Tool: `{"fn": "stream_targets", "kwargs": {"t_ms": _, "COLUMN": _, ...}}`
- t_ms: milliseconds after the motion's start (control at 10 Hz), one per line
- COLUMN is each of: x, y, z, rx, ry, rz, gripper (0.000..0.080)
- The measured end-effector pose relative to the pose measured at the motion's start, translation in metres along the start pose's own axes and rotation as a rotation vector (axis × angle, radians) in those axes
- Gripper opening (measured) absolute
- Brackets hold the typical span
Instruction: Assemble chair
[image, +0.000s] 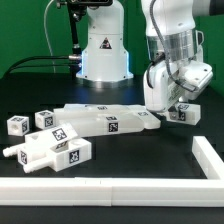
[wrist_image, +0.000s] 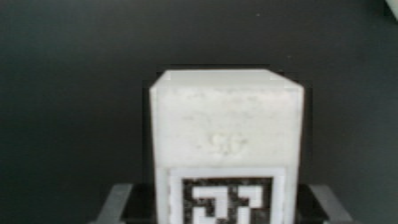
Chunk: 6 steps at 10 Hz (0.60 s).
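- At the exterior view's left, a small tagged cube (image: 17, 124) and a second cube (image: 45, 118) lie on the black worktop (image: 130, 165).
- Near them lies a bigger tagged chair piece (image: 52, 148).
- In the middle lies a long flat panel (image: 100, 121).
- At the right, my end effector (image: 181, 113) grips a white tagged block (wrist_image: 222, 110) between its fingers (wrist_image: 121, 203).
- The white rail (image: 205, 152) borders this side.

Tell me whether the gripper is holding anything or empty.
Holding: the gripper is shut on a white tagged block; the wrist view shows it filling the gap between both fingers.
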<state>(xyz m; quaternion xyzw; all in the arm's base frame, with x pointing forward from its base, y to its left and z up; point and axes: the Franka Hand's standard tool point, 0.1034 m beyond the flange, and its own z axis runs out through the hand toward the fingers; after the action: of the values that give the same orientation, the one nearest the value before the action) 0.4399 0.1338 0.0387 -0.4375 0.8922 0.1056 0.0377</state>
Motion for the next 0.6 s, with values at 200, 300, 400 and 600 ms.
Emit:
{"fn": "stream_targets", "kwargs": {"t_ms": 200, "x": 0.003, "y": 0.013, "z": 0.006, "rx": -0.021, "ry": -0.014, "rz": 0.118, "gripper": 0.0282}}
{"fn": "stream_targets", "kwargs": {"t_ms": 300, "x": 0.006, "y": 0.024, "z": 0.013, "rx": -0.043, "ry": -0.011, "rz": 0.130, "gripper": 0.0282}}
{"fn": "stream_targets", "kwargs": {"t_ms": 400, "x": 0.011, "y": 0.030, "z": 0.019, "rx": -0.065, "ry": 0.003, "rz": 0.133, "gripper": 0.0282}}
{"fn": "stream_targets", "kwargs": {"t_ms": 600, "x": 0.016, "y": 0.039, "z": 0.032, "rx": -0.076, "ry": 0.024, "rz": 0.111, "gripper": 0.0282}}
